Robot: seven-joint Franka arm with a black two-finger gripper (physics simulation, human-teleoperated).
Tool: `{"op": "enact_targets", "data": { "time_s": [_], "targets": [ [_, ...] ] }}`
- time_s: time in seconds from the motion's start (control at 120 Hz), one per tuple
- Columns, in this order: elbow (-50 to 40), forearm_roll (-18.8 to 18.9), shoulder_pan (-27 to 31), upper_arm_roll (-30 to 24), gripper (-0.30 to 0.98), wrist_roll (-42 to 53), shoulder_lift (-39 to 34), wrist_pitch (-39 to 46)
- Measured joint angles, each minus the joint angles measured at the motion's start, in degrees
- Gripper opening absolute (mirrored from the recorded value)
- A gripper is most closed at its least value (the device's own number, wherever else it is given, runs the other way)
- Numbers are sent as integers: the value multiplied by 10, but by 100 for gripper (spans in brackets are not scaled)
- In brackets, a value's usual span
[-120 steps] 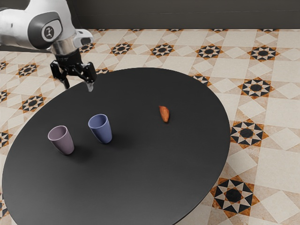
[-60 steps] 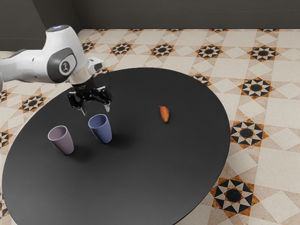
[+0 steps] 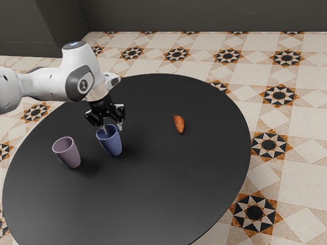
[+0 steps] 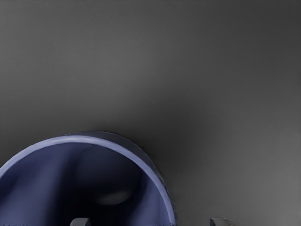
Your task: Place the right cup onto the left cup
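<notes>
Round black table (image 3: 168, 189) below me, top smooth, edge thin and curved. Wrist view gives me same surface as plain dark grey, paler in patches, soft shadow across it. Beyond, I see floor (image 3: 308, 148) of cream and beige tiles, star motifs (image 3: 279, 96) in black and orange-brown set among them. Dark grey wall (image 3: 204, 15) behind, stepping forward at exterior view's left. Light soft, faint sheen on tabletop.
</notes>
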Motion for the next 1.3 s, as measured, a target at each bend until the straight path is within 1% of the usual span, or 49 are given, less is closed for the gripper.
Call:
{"op": "enact_targets", "data": {
  "time_s": [0.083,0.175,0.342,0.617,0.75,0.85,1.158,1.25,1.3],
  "targets": [
    [-2,-1,-5,0,21,-7,3,4],
    [-4,-6,-3,0,16,-13,7,7],
    [-6,-14,1,0,12,-22,15,10],
    [-17,-21,0,0,9,-34,24,22],
    [-16,-21,0,0,0,-39,23,26],
    [-16,-22,0,0,-4,-43,22,27],
    [-16,-18,1,1,-9,-54,19,22],
    [-13,-12,1,1,-9,-58,13,10],
    [-9,-2,0,1,-9,-61,6,1]
  ]
}}
